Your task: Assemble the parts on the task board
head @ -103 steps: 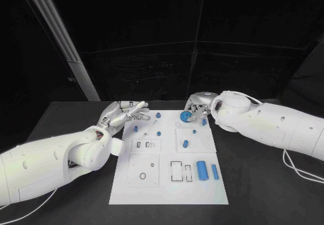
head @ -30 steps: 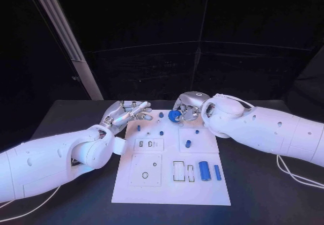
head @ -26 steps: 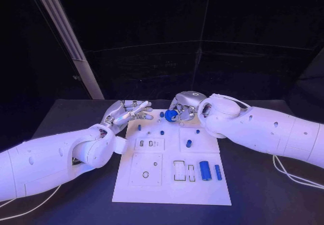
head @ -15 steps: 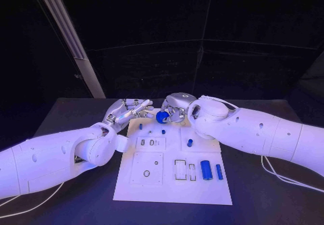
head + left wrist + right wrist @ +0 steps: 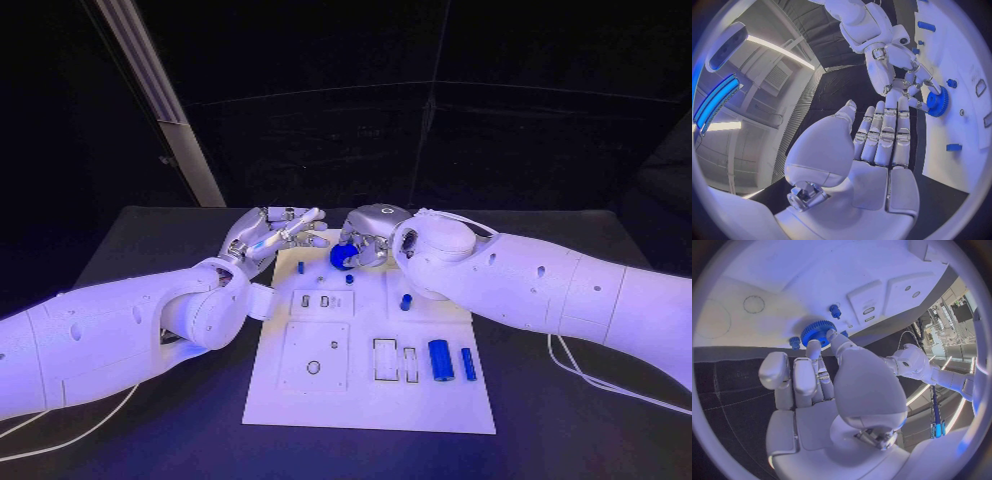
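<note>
– What does the part look like, and where is it?
– You're looking at a blue toothed gear [image 5: 342, 256], a round disc, at the far end of the task board [image 5: 375, 405].
– And the hands?
– Your right hand [image 5: 368, 234] pinches the gear between thumb and fingertips. Your left hand [image 5: 265, 236] holds nothing, fingers straight and close together, just beside it

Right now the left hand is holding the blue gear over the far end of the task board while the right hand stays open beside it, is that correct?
Not quite: the hands are swapped. The right hand holds the blue gear over the far end of the task board, and the left hand is the open one beside it. The right wrist view shows its fingers on the gear's toothed rim.
</note>
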Controlling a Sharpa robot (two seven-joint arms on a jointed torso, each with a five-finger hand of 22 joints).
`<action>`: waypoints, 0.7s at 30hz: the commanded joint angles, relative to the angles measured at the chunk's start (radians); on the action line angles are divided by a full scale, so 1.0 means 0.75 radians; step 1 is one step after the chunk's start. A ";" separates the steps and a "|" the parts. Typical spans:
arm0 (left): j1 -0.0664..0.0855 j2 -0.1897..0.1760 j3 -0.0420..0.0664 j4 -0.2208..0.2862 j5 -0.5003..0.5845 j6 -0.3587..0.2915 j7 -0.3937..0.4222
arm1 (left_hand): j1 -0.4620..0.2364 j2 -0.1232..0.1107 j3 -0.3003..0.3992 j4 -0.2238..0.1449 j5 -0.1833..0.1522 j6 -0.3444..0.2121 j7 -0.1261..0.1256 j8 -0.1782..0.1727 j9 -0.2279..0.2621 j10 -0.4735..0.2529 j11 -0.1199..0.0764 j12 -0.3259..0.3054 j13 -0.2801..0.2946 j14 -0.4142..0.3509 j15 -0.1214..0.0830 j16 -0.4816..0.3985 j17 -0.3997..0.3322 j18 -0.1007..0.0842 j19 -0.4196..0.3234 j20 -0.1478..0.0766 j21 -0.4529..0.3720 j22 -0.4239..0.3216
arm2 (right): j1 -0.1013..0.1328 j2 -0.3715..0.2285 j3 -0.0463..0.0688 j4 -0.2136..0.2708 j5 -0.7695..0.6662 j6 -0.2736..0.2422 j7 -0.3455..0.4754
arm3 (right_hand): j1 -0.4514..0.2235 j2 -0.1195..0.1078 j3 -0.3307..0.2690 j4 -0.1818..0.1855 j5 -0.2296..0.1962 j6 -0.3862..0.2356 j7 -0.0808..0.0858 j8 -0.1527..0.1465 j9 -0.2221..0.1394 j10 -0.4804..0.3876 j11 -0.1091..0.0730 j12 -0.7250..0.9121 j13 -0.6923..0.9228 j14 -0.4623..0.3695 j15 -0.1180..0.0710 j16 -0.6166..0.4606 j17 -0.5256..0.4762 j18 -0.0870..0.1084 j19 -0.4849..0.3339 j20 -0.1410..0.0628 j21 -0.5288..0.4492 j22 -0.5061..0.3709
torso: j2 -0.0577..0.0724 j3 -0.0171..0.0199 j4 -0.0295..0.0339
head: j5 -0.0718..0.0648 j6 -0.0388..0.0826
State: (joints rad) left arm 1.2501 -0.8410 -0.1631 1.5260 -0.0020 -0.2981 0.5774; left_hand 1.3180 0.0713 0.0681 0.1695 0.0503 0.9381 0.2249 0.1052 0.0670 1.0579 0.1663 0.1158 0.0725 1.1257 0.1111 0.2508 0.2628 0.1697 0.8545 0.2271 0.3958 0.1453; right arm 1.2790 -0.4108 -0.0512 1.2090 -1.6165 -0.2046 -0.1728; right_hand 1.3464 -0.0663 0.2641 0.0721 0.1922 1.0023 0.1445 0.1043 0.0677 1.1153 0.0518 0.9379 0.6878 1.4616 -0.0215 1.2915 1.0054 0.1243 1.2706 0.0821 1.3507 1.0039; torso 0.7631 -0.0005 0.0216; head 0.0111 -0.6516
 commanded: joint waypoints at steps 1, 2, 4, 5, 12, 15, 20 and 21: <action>0.001 0.002 0.000 0.000 0.004 0.001 0.024 | 0.007 0.010 0.008 0.000 0.006 0.013 0.000 -0.007 0.000 0.011 -0.003 -0.006 -0.001 0.008 0.000 -0.006 0.002 0.020 0.008 0.000 -0.007 -0.002 | 0.001 0.010 0.000 -0.014 -0.032 0.013 -0.035 | -0.012 0.001 0.008 0.000 0.008 0.003 -0.002 -0.002 0.001 0.005 -0.001 0.007 0.001 0.025 -0.006 0.008 0.004 -0.026 0.009 0.001 0.009 0.001 | 0.000 -0.0003 0.0017 | -0.004 0.000; 0.001 0.002 0.000 0.000 0.004 0.002 0.024 | 0.007 0.010 0.008 0.000 0.006 0.013 0.000 -0.007 0.000 0.011 -0.003 -0.006 -0.001 0.008 0.000 -0.006 0.002 0.020 0.008 0.000 -0.007 -0.002 | 0.000 0.012 0.000 -0.018 -0.036 0.008 -0.039 | -0.013 -0.001 0.008 -0.001 0.008 0.001 -0.001 -0.004 0.000 0.003 0.000 0.006 0.000 0.025 -0.006 0.008 0.004 -0.026 0.008 0.002 0.009 0.001 | 0.000 -0.0002 0.0022 | -0.004 0.000; 0.001 0.003 0.000 -0.001 0.004 0.003 0.023 | 0.007 0.010 0.008 0.000 0.006 0.013 0.000 -0.007 0.000 0.011 -0.003 -0.006 -0.001 0.008 0.000 -0.006 0.002 0.020 0.008 0.000 -0.007 -0.002 | 0.000 0.014 0.000 -0.023 -0.041 -0.003 -0.046 | -0.015 -0.006 0.011 -0.002 0.007 -0.006 0.001 -0.008 -0.001 0.000 0.001 0.006 0.000 0.025 -0.005 0.008 0.003 -0.026 0.008 0.002 0.009 0.000 | 0.000 0.0004 0.0025 | -0.002 -0.001; 0.001 0.003 0.000 -0.001 0.004 0.004 0.022 | 0.007 0.010 0.008 0.000 0.006 0.013 0.000 -0.007 0.000 0.011 -0.003 -0.006 -0.001 0.008 0.000 -0.006 0.002 0.020 0.008 0.000 -0.007 -0.002 | 0.000 0.015 0.000 -0.025 -0.043 -0.010 -0.048 | -0.016 -0.008 0.012 -0.002 0.007 -0.010 0.001 -0.010 -0.002 -0.001 0.002 0.005 0.001 0.025 -0.004 0.007 0.003 -0.026 0.007 0.003 0.009 0.000 | 0.000 0.0009 0.0023 | -0.001 -0.002; 0.002 0.003 0.000 -0.006 0.004 0.010 0.017 | 0.007 0.010 0.008 -0.001 0.006 0.013 0.000 -0.007 0.000 0.011 -0.003 -0.007 -0.001 0.008 0.000 -0.006 0.003 0.020 0.008 0.000 -0.007 -0.002 | 0.000 0.021 0.000 -0.033 -0.048 -0.052 -0.059 | -0.027 -0.019 0.019 0.000 0.001 -0.037 0.009 -0.028 -0.004 -0.014 0.009 -0.001 -0.005 0.023 0.001 0.007 0.006 -0.026 0.004 0.007 0.009 -0.002 | 0.000 -0.0002 -0.0002 | 0.000 -0.004; 0.002 0.004 0.000 -0.007 0.004 0.013 0.014 | 0.008 0.009 0.009 -0.001 0.006 0.013 0.000 -0.008 0.000 0.011 -0.003 -0.007 -0.001 0.009 0.000 -0.006 0.003 0.020 0.009 0.000 -0.007 -0.002 | -0.001 0.023 0.000 -0.035 -0.049 -0.068 -0.063 | -0.033 -0.024 0.021 0.001 -0.004 -0.053 0.013 -0.039 -0.005 -0.021 0.013 -0.004 -0.007 0.023 0.004 0.008 0.008 -0.026 0.003 0.010 0.009 -0.002 | -0.001 0.0006 -0.0011 | 0.000 -0.004; 0.002 0.005 0.000 -0.008 0.004 0.018 0.010 | 0.008 0.009 0.009 -0.001 0.006 0.013 0.000 -0.008 0.000 0.011 -0.003 -0.007 -0.001 0.009 0.000 -0.006 0.003 0.020 0.009 0.000 -0.007 -0.002 | -0.001 0.027 0.000 -0.039 -0.049 -0.064 -0.065 | -0.048 -0.033 0.020 0.007 -0.039 -0.087 0.020 -0.054 -0.004 -0.051 0.021 -0.032 -0.041 0.020 0.011 0.003 0.002 -0.024 -0.005 0.016 0.004 -0.012 | -0.001 0.0001 -0.0005 | -0.002 -0.009; 0.002 0.005 0.000 -0.008 0.004 0.018 0.010 | 0.008 0.009 0.009 -0.001 0.006 0.013 0.000 -0.008 0.000 0.011 -0.003 -0.007 -0.001 0.009 0.000 -0.006 0.003 0.020 0.009 0.000 -0.007 -0.002 | -0.001 0.028 0.000 -0.040 -0.049 -0.058 -0.065 | -0.053 -0.035 0.017 0.011 -0.049 -0.094 0.021 -0.056 -0.004 -0.060 0.022 -0.041 -0.053 0.019 0.013 0.001 -0.001 -0.024 -0.007 0.018 0.003 -0.015 | -0.002 0.0001 0.0000 | -0.003 -0.010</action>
State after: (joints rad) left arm 1.2500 -0.8381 -0.1630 1.5198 0.0010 -0.2976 0.5769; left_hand 1.3180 0.0713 0.0681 0.1695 0.0503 0.9381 0.2249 0.1052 0.0670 1.0616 0.1626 0.1158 0.0725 1.1257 0.1110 0.2508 0.2643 0.1697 0.8545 0.2271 0.3958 0.1447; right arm 1.2762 -0.3912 -0.0519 1.1802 -1.6447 -0.2357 -0.2132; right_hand 1.3192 -0.0932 0.2791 0.0741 0.1616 0.9396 0.1606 0.0659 0.0656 1.0775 0.0669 0.9120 0.6543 1.4653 -0.0179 1.2915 1.0073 0.1243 1.2649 0.0878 1.3546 0.9945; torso 0.7624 -0.0002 0.0212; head 0.0114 -0.6574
